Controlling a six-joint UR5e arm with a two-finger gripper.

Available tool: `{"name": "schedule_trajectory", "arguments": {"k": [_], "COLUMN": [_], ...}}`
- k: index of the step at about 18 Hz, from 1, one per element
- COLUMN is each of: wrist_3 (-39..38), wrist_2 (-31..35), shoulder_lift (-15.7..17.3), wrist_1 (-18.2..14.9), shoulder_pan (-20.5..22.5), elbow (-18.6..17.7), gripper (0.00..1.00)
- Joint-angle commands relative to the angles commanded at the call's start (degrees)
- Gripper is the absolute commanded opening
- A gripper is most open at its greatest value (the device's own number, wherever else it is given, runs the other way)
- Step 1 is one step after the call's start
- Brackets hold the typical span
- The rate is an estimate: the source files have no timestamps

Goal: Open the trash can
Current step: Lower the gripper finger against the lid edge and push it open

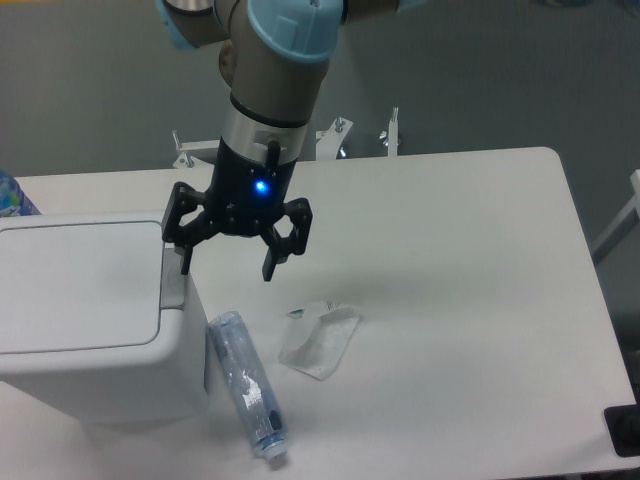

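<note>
The trash can (85, 320) is a large boxy white bin at the left of the table, its flat lid down. Its grey push tab (172, 281) sits on the right edge of the top. My gripper (227, 268) hangs just right of the bin's top right corner, fingers pointing down and spread apart, empty. Its left finger (184, 255) is directly above the grey tab, close to it; contact cannot be told. The right finger (272, 262) hangs over bare table.
A clear plastic bottle (245, 384) lies on the table beside the bin's right wall. A crumpled clear wrapper (320, 340) lies right of it. Metal clamps (340, 135) stand at the table's back edge. A blue-patterned object (12, 195) shows at the far left.
</note>
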Motion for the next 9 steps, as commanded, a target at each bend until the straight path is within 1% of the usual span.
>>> {"name": "schedule_trajectory", "arguments": {"k": [9], "wrist_3": [0.09], "wrist_2": [0.09], "shoulder_lift": [-0.70], "wrist_1": [0.26], "shoulder_pan": [-0.70], "elbow": [-0.09], "gripper": [1.00]}}
